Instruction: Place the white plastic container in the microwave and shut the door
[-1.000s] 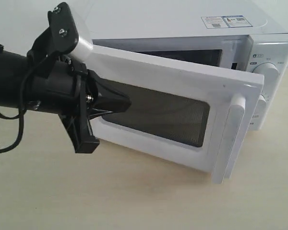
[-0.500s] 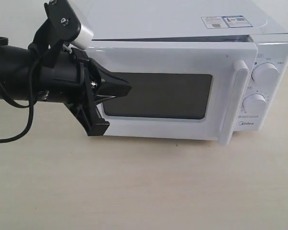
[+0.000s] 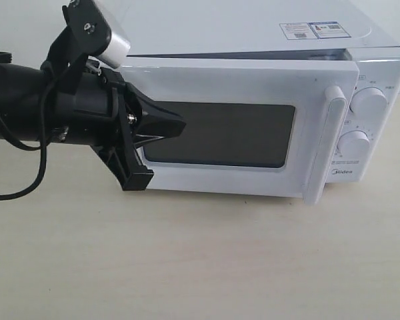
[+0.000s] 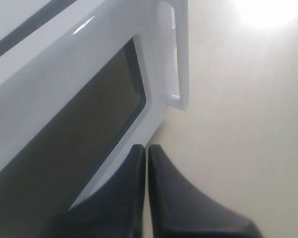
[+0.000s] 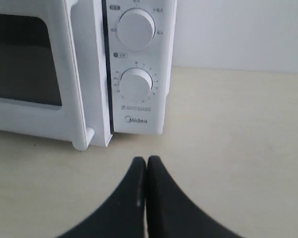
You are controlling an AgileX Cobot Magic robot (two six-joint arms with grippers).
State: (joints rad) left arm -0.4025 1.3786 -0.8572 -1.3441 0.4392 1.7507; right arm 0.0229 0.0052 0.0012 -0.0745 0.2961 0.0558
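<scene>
Having swung nearly shut, the door (image 3: pixel 253 83) sat slightly ajar; left fingers (image 3: pixel 157 127) together at its nine o'clock, right fingers (image 5: pixel 131 198) together; task seemingly almost done.

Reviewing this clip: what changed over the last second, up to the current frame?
The door swung from about half open to nearly shut; it was already nearly closed half a second ago. The left gripper, fingers together, followed it inward with its tip in front of the dark window and has barely shifted since. Nothing was gripped or released. The microwave's position and both dials are unchanged.
</scene>
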